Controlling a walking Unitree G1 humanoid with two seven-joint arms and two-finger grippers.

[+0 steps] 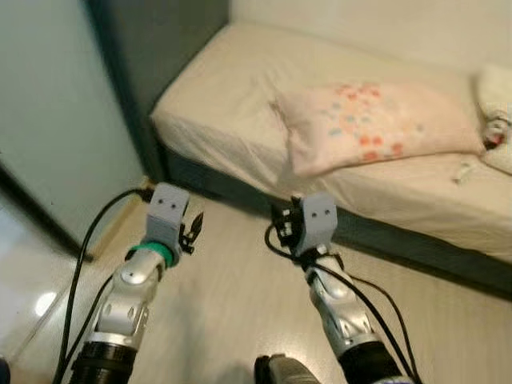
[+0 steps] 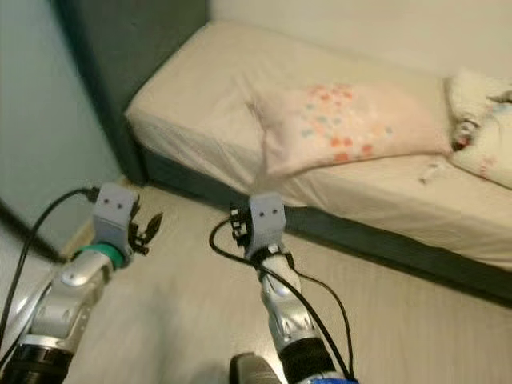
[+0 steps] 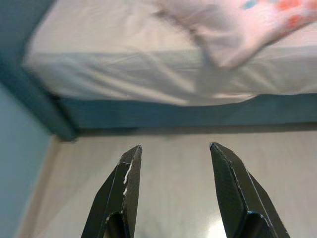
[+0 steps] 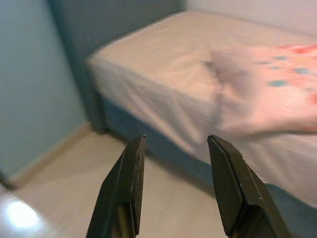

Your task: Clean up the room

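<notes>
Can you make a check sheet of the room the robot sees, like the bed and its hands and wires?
Surface: pale floor, bare where it shows.
Job's things: pink dotted pillow lying on the bed.
Clutter: light bundle at the bed's far end; too blurred to name.
Grippers: left gripper and right gripper open, holding nothing, above the floor before the bed.
Cables: black cables along both arms.
Surroundings: pale wall on the left, dark panel at the bed's end.

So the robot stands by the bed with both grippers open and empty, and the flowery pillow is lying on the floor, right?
Not quite. The pillow lies on the bed, as the left eye view shows. The left gripper and right gripper are indeed open and empty.
</notes>
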